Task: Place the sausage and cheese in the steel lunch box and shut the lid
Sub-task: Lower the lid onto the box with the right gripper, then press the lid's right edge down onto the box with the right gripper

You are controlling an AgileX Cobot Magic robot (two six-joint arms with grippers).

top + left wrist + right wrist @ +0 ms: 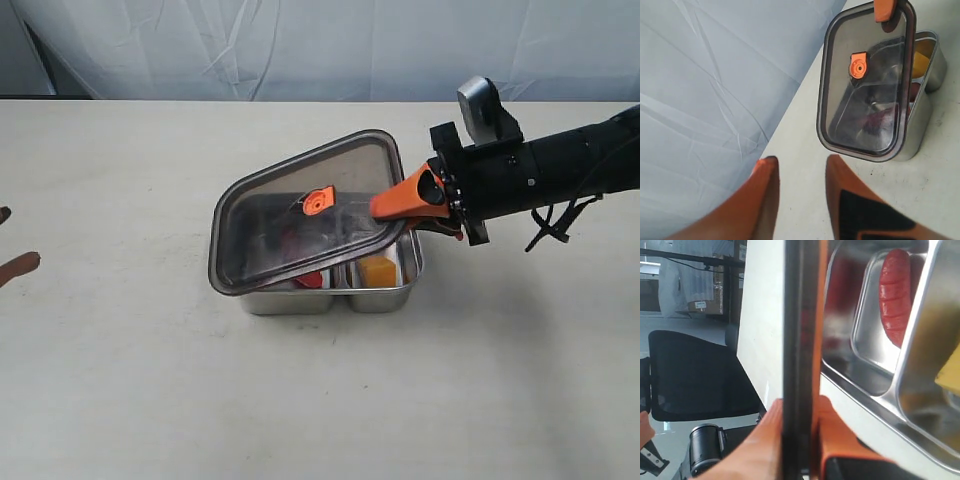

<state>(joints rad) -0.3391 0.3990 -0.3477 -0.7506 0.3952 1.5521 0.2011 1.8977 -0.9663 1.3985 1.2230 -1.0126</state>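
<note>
The steel lunch box (385, 296) sits mid-table, also seen from the left wrist (920, 117). The red sausage (895, 295) lies in its left compartment, dimly visible through the lid (295, 240). The yellow cheese (377, 270) rests in the right compartment. My right gripper (400, 200) is shut on the right edge of the dark tinted lid (290, 215), holding it tilted over the box, its left edge low, its right edge raised. The orange valve tab (318, 201) shows at the lid's centre. My left gripper (801, 165) stays open and empty at the table's left edge (15, 245).
A white cloth backdrop (320, 45) hangs behind the table's far edge. The beige tabletop (320, 400) surrounds the box on all sides. In the right wrist view a black chair (695, 375) stands beyond the table.
</note>
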